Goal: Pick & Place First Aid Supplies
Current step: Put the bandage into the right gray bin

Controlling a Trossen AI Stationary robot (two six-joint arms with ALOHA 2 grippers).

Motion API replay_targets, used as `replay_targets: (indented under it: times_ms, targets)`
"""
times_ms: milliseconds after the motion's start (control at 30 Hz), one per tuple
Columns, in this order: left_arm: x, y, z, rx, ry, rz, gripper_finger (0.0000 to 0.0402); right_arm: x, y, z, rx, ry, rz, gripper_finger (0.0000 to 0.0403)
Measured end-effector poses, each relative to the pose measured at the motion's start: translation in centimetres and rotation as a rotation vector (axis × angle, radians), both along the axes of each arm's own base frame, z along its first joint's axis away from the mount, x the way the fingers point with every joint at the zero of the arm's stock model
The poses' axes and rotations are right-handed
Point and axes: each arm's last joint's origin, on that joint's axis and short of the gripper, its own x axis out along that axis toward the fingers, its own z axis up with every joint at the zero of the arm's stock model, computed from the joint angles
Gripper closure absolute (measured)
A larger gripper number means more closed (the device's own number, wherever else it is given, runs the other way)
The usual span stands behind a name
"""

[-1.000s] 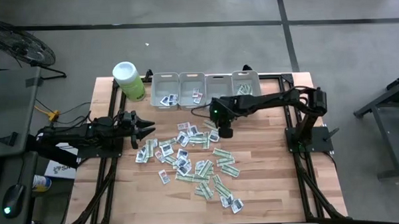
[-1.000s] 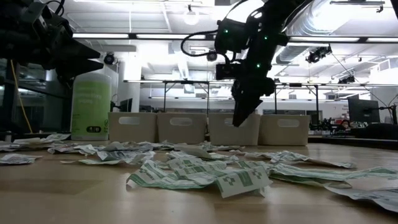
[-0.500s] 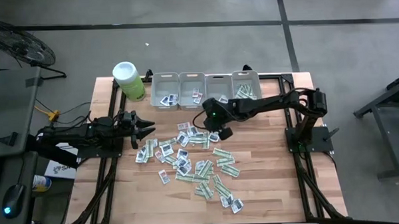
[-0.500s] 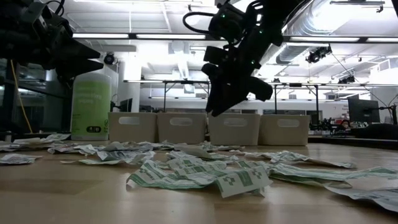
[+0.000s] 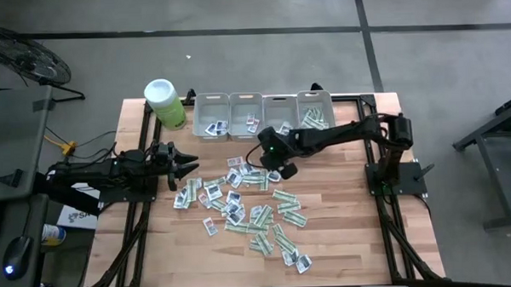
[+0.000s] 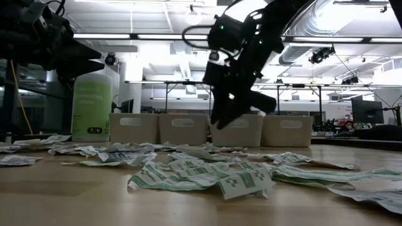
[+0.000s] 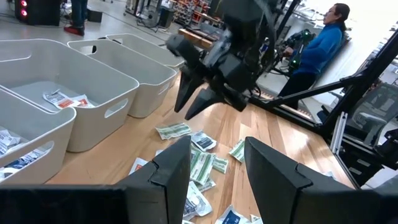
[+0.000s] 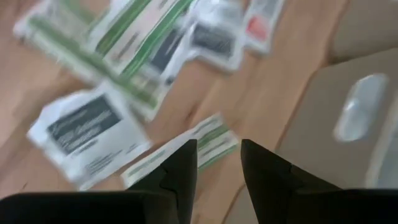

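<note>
Tabletop: right claw still over packets.

Two matte black robot arms, built of boxy jointed segments. The right arm carries a small green indicator light near its wrist and a thin black cable looping off it (seen best in the low view). Each hand ends in two dark, tapered, wedge-shaped fingers: left hand, right hand. A black base plate anchors the right arm.
</note>
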Motion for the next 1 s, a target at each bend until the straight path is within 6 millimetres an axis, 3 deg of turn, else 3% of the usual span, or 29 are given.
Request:
replay_targets:
  times_ms: [500, 1000]
  targets:
    - [0.0, 0.0, 0.0, 0.000, 0.000, 0.000, 0.0252, -1.5, 0.5, -1.2, 0.037, 0.202, 0.049, 0.0284]
    - [0.0, 0.0, 0.0, 0.000, 0.000, -0.002, 0.0252, -1.4, 0.3, -2.7, 0.009, 0.263, 0.139, 0.0284]
